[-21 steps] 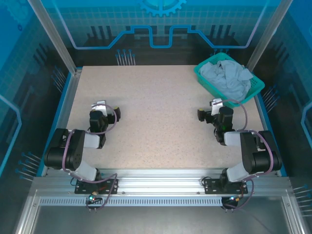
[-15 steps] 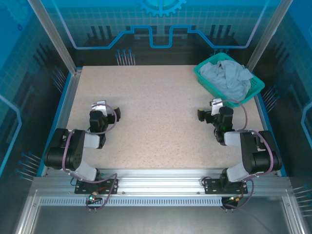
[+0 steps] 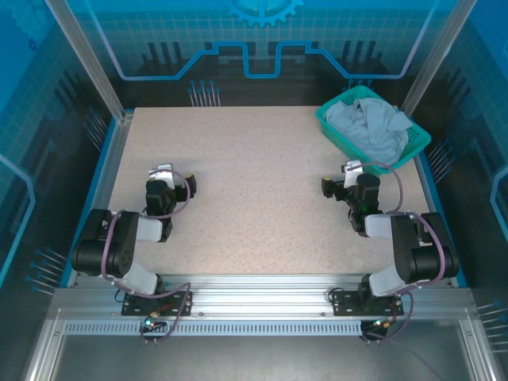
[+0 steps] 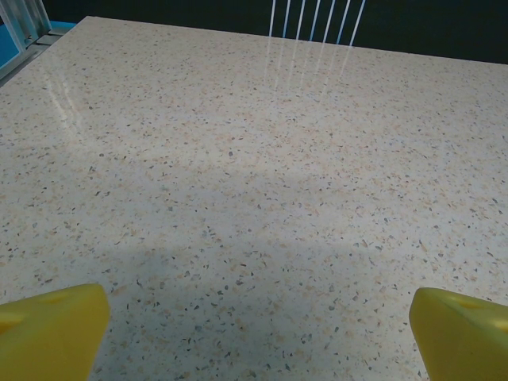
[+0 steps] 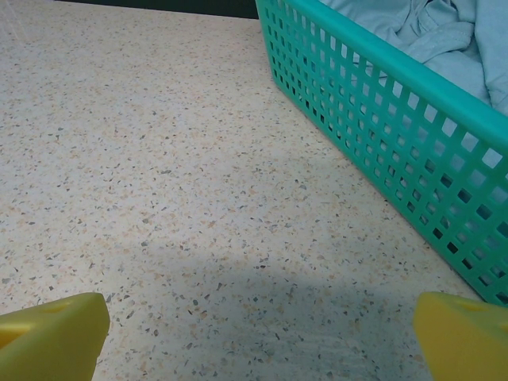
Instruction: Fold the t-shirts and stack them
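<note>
The t-shirts (image 3: 367, 127) lie crumpled, pale blue-grey, in a teal mesh basket (image 3: 329, 125) at the table's back right; the right wrist view shows the cloth (image 5: 429, 32) over the basket wall (image 5: 373, 111). My right gripper (image 3: 346, 179) hovers low over the table a little in front of the basket, open, its yellow fingertips (image 5: 51, 333) wide apart with nothing between them. My left gripper (image 3: 164, 181) sits at the table's left, also open and empty, yellow fingertips (image 4: 48, 329) spread over bare tabletop.
The speckled beige table (image 3: 246, 182) stretches between the arms. Blue rails edge its left (image 3: 107, 171) and right sides. Metal frame posts (image 3: 83, 55) and glass panels enclose the back and sides.
</note>
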Tool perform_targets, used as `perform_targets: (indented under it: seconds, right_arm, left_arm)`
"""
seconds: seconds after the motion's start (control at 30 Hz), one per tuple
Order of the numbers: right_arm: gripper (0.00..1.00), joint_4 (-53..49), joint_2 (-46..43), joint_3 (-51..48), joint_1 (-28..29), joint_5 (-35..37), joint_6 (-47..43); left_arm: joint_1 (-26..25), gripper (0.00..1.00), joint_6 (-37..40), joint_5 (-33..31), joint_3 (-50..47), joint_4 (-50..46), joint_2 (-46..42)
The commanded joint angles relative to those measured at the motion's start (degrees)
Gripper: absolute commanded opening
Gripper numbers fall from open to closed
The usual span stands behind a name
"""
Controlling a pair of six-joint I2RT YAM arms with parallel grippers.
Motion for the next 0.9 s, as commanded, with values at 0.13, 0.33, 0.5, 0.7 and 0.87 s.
perform_targets:
  seconds: [0.13,0.33,0.5,0.7,0.87]
  right_arm:
    - [1.00,-14.4,-12.7,5.3,7.2,8.6,-4.2]
    - [1.00,-39.2,-23.4,24.8,10.2,19.8,13.8]
    - [1.00,-81.0,-11.9,56.2,-1.1,15.7,38.9]
    - [0.89,-90.2,3.5,75.2,-7.0,4.7,34.4]
    - [0.79,-93.8,17.0,85.7,-10.8,-1.6,32.0]
  left_arm:
    - [-6.3,0.99,5.4,-11.3,-3.4,-1.8,-14.0]
    - [-11.2,0.99,5.4,-14.5,6.2,-9.1,-26.2]
    - [-11.1,0.99,-16.8,-17.5,31.9,-47.1,-26.5]
    - [-5.3,0.99,-36.0,5.9,49.9,-60.9,-15.8]
    - [-10.2,0.99,-37.2,22.3,62.5,-67.3,-3.1]
